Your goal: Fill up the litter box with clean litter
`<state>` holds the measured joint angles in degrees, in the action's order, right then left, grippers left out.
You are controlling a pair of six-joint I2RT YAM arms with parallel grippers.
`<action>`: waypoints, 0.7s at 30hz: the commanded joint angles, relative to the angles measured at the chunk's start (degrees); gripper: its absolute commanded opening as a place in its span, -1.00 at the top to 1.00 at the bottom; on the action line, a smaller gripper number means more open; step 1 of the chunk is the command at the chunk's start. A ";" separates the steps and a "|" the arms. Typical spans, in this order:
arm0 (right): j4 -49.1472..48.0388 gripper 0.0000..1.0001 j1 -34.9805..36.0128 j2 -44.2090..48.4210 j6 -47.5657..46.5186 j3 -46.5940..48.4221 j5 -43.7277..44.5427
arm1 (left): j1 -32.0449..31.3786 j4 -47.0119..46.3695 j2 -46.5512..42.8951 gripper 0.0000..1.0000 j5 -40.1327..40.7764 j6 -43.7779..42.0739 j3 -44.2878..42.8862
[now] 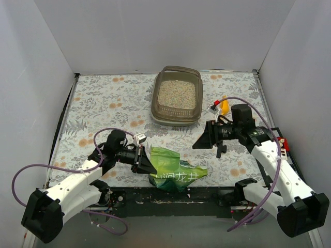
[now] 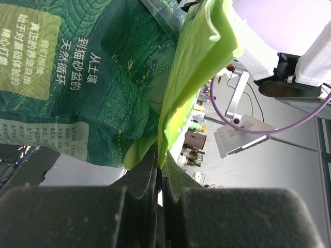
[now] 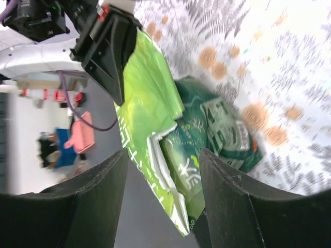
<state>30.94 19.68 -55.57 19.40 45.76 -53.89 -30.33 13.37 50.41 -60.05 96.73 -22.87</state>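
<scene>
My left gripper (image 1: 149,166) clamps the edge of the green bag (image 1: 178,173); the litter box (image 1: 175,118) sits well beyond it, further right

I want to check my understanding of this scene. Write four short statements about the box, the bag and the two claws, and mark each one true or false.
1. The litter box already holds pale litter. True.
2. The left claw is shut on the edge of the green bag. True.
3. The right claw also grips the bag. False: it is open, apart from the bag, and holds nothing.
4. The green bag lies inside the litter box. False: it is at the near edge of the table, apart from the box.
</scene>
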 commanded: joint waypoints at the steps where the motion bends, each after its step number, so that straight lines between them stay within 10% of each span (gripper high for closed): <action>1: 8.52 -0.29 4.82 -1.20 -11.04 10.21 10.28 | -0.08 3.60 0.12 1.00 1.60 -0.75 -0.24; 14: 3.51 -0.28 41.38 -5.42 -19.22 16.91 29.52 | -0.35 4.48 1.71 1.00 2.31 -0.66 -2.61; 21: 4.83 -0.32 49.74 -10.60 -26.16 16.12 37.18 | -0.44 4.83 1.88 1.00 2.31 -0.66 -2.79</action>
<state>36.07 67.02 -64.29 -1.83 60.77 -23.24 -30.39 15.16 52.01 -60.03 97.12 -24.77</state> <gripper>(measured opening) 0.655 0.010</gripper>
